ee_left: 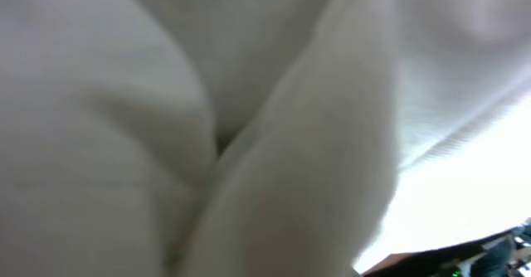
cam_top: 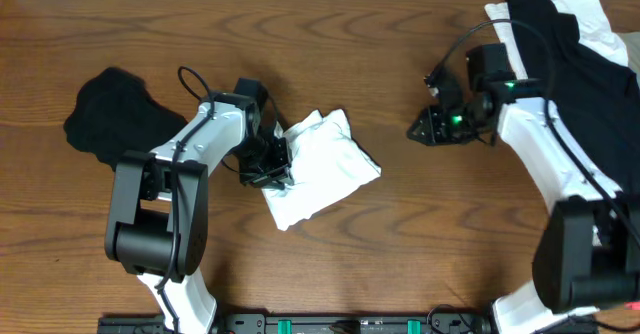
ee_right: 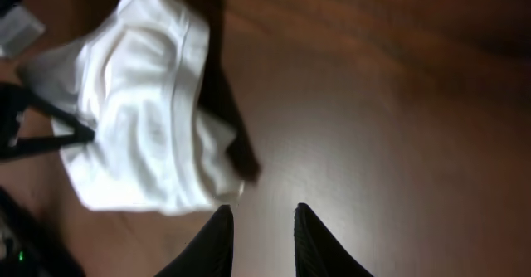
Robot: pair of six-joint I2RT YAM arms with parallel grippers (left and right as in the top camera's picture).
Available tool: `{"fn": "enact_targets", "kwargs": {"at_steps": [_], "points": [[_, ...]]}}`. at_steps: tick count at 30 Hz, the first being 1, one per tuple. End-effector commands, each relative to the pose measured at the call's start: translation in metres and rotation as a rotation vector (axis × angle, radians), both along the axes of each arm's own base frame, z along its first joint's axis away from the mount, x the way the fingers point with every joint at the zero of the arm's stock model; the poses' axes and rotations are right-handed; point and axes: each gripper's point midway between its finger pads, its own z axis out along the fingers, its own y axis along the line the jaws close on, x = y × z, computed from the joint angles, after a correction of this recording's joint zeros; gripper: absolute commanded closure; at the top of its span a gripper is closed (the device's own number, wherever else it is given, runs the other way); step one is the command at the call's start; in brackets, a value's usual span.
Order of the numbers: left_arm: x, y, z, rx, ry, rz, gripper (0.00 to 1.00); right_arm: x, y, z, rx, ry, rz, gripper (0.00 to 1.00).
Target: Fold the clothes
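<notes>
No text, label, brand or number is legible in any view; the bundled white T-shirt (cam_top: 325, 169) shows only plain cloth.

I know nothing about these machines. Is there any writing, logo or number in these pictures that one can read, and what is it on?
No text can be read in any view.
The white T-shirt shows only plain cloth; no print or label faces the cameras.
The black garment, the black and white pile and the table carry no legible marks.
The left wrist view is only a blur of white fabric.
</notes>
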Motion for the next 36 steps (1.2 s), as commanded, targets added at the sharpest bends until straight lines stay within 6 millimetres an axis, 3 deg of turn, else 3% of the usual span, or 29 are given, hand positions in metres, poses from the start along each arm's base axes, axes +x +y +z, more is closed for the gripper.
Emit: {"fn": "enact_targets", "kwargs": {"at_steps": [1, 5, 8, 10, 14, 21, 24, 30, 36], "points": [[0.013, 0.000, 0.029, -0.007, -0.100, 0.018, 0.79, -0.010, 0.006, 0.012, -0.007, -0.044, 0.091, 0.76], [0.029, 0.012, 0.061, 0.057, -0.266, 0.018, 0.78, -0.027, 0.029, 0.019, 0.067, -0.018, 0.169, 0.76], [0.041, 0.025, 0.078, 0.127, -0.374, 0.028, 0.66, -0.039, 0.055, 0.028, 0.158, -0.009, 0.234, 0.76], [0.047, 0.026, 0.083, 0.133, -0.422, 0.008, 0.65, -0.046, 0.070, 0.033, 0.196, -0.007, 0.272, 0.77], [0.053, 0.023, 0.078, 0.126, -0.464, -0.075, 0.68, -0.059, 0.097, 0.036, 0.239, 0.011, 0.327, 0.79], [0.047, 0.025, 0.046, 0.139, -0.406, -0.166, 0.71, -0.062, 0.139, 0.028, 0.268, 0.023, 0.355, 0.79], [0.053, 0.029, 0.032, 0.172, -0.404, -0.188, 0.70, -0.065, 0.151, 0.016, 0.267, 0.052, 0.363, 0.78], [0.059, 0.047, 0.005, 0.285, -0.373, -0.195, 0.70, -0.078, 0.174, -0.030, 0.240, 0.160, 0.392, 0.78], [0.054, 0.066, -0.015, 0.390, -0.317, -0.207, 0.70, -0.088, 0.168, -0.090, 0.137, 0.273, 0.380, 0.84]]}}
